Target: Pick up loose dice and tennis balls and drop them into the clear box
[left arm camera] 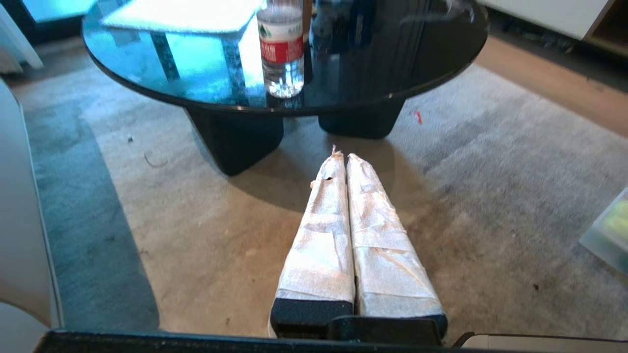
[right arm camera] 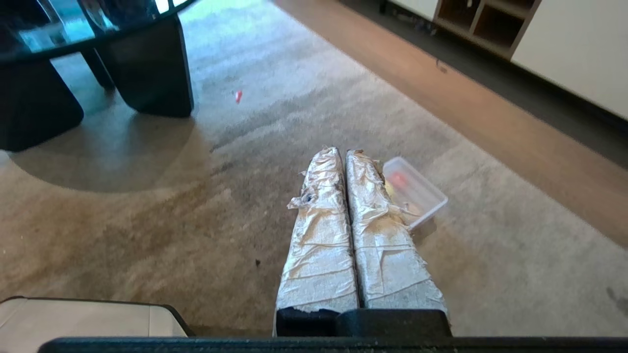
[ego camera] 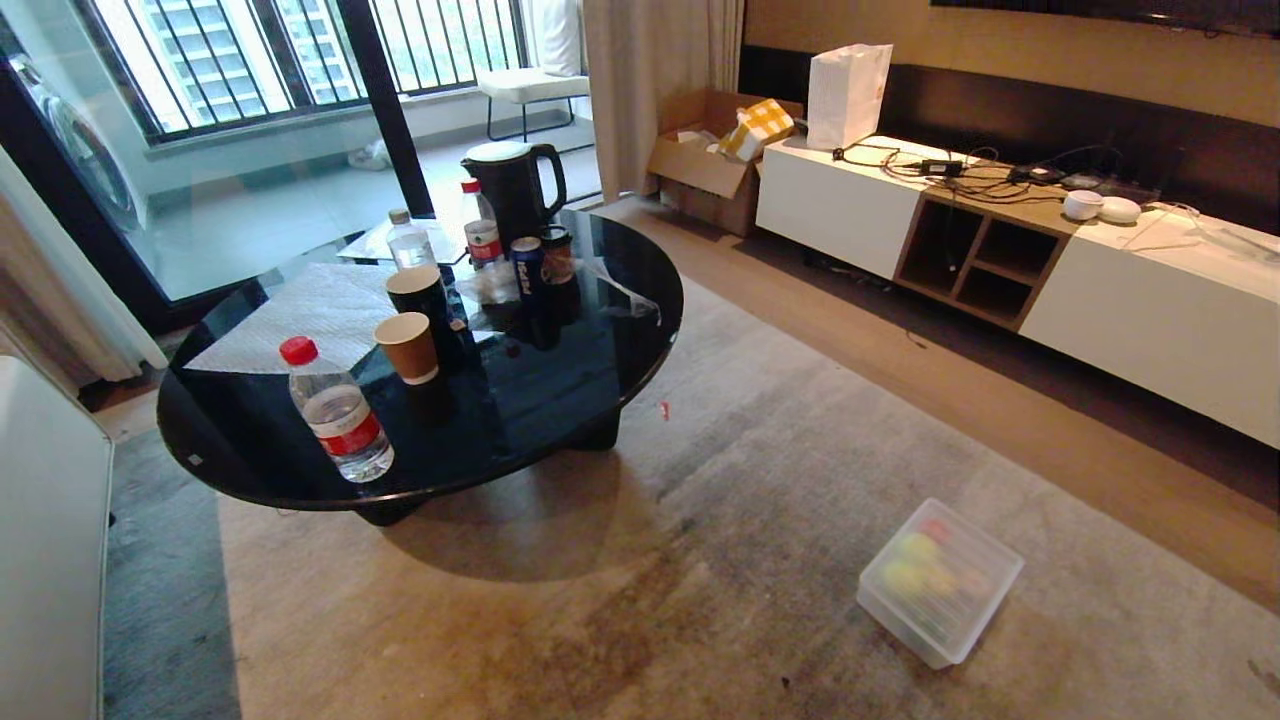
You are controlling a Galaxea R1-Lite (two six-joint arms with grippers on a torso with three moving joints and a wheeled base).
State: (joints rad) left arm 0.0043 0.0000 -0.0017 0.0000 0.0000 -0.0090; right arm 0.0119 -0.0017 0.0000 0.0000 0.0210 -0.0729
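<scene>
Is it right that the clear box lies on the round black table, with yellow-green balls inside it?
Not quite. In the head view the clear box lies on the carpet, apart from the black table. Yellow-green balls do show through its lid.

Home living room, apartment.
Round black glass coffee table stood on a grey rug, with water bottles, paper cups and a kettle on it. A low white TV cabinet ran along the wall; curtains hung beside a glass balcony door facing high-rise blocks.
</scene>
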